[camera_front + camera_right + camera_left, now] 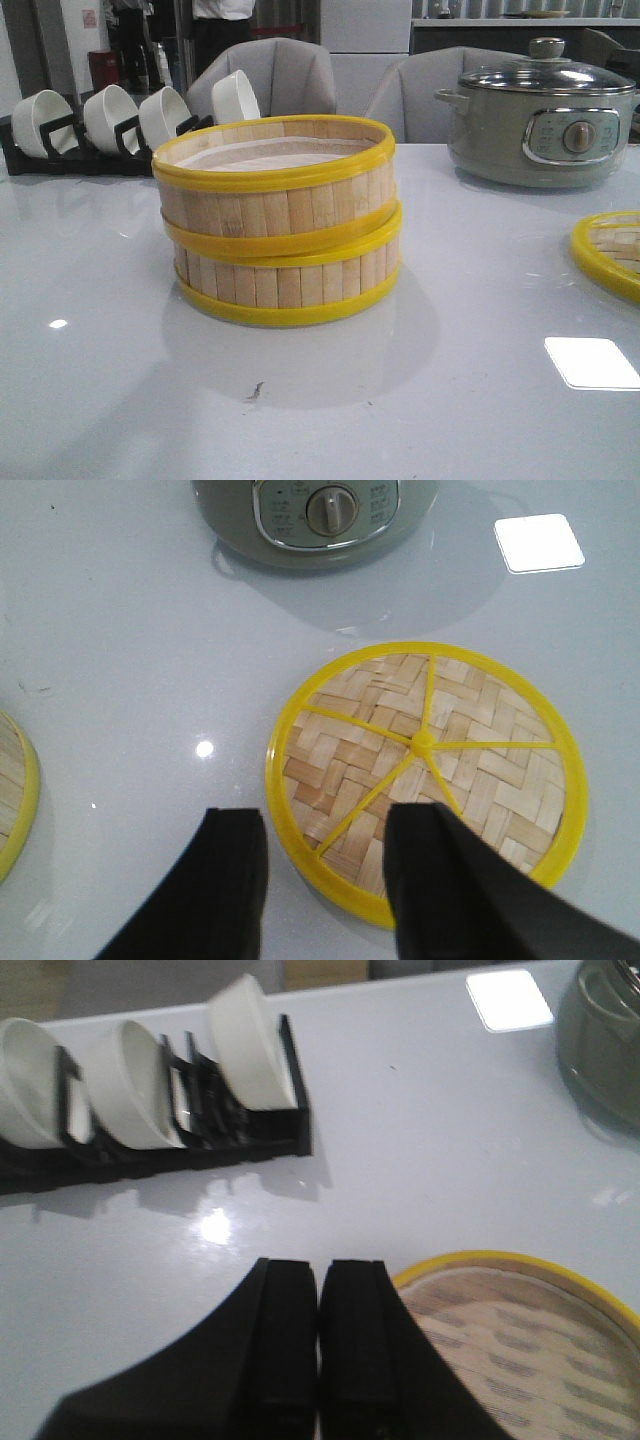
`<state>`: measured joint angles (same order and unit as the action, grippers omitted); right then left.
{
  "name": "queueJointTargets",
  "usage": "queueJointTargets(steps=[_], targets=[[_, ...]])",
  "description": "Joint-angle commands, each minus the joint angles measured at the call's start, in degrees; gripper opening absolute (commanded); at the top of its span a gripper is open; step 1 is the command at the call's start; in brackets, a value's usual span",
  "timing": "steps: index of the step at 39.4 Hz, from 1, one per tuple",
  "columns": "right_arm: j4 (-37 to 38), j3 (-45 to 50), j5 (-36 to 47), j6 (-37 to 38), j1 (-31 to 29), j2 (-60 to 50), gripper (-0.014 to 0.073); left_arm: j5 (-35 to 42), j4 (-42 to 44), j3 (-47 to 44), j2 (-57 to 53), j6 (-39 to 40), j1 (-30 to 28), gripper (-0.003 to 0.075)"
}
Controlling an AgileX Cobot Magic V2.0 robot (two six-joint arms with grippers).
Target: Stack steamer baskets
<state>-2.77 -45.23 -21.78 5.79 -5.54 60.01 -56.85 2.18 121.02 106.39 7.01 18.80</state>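
My left gripper [318, 1360] has its two black fingers pressed together with nothing between them, hanging just beside the yellow rim of the top steamer basket [520, 1360], whose bamboo floor shows under my wrist. My right gripper [325, 880] is spread wide and empty, one finger [232, 880] over bare table, the other [440, 880] crossing the near edge of the woven lid [430, 770], which lies flat with its yellow spokes up.

On the glossy white table [100, 380] the two steamer baskets sit as one pile in the middle: the lower steamer basket [288, 285] on the surface, the top one [275, 190] resting on it, shifted slightly sideways so the rims do not quite line up. The lid's edge [608, 255] shows at the right, well apart from the pile.

Farther back, a black rack [80, 160] holds white bowls [110, 115] on edge to the left, and a grey-green electric pot [540, 120] with a glass cover stands to the right.
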Motion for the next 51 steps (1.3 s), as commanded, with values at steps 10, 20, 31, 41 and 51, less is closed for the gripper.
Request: queueJointTargets(steps=[10, 20, 31, 41, 51], targets=[[0.0, -2.2, 5.1, -0.2, -0.3, -0.7, 0.0392, 4.5, 0.4, -4.5, -15.6, 0.4, -12.0, 0.0085], [0.0, -2.2, 5.6, -0.2, -0.3, -0.7, 0.0392, 14.9, 0.4, -25.9, -30.2, 0.4, -14.1, 0.0085], [0.0, -2.2, 5.8, -0.2, -0.3, -0.7, 0.0392, 27.2, 0.8, -52.9, -47.6, 0.4, -14.1, 0.0085], [0.0, -2.2, 5.8, -0.2, 0.8, -0.7, 0.0392, 34.0, 0.9, -71.8, -60.3, 0.4, -14.1, 0.0084], [0.0, -2.2, 5.7, -0.2, 2.7, -0.7, 0.0392, 38.5, 0.9, -84.8, -70.4, 0.4, -14.1, 0.0084]])
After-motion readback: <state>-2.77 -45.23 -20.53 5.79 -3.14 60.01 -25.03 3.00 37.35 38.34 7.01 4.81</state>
